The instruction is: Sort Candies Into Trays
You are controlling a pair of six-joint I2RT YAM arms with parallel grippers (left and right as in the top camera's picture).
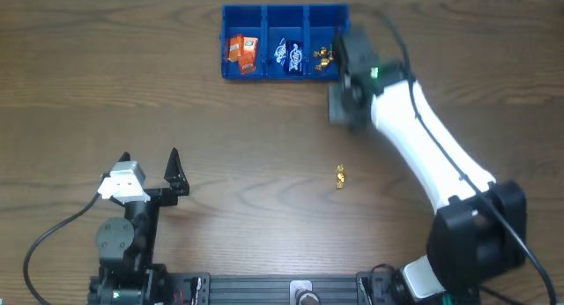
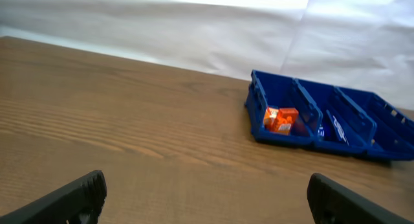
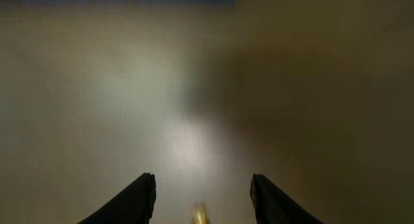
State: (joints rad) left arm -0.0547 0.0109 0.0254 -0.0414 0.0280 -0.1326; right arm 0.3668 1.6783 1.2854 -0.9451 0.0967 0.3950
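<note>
Wooden table (image 1: 176, 93) carried the blue tray (image 1: 273, 75) at its far side; one gold candy (image 1: 340, 175) lay loose mid-table, right gripper (image 3: 202, 179) partly open near it, left gripper (image 1: 150, 157) released too.

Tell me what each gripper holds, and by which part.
Nothing is held: the left gripper and the right gripper both stand open, gripping nothing.

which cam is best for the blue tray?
Top view: the blue tray is seen from above, all three compartments visible, with the right arm at its right end. Left wrist view shows it low and oblique. Right wrist view gives a blurred blue strip, probably its edge.
</note>
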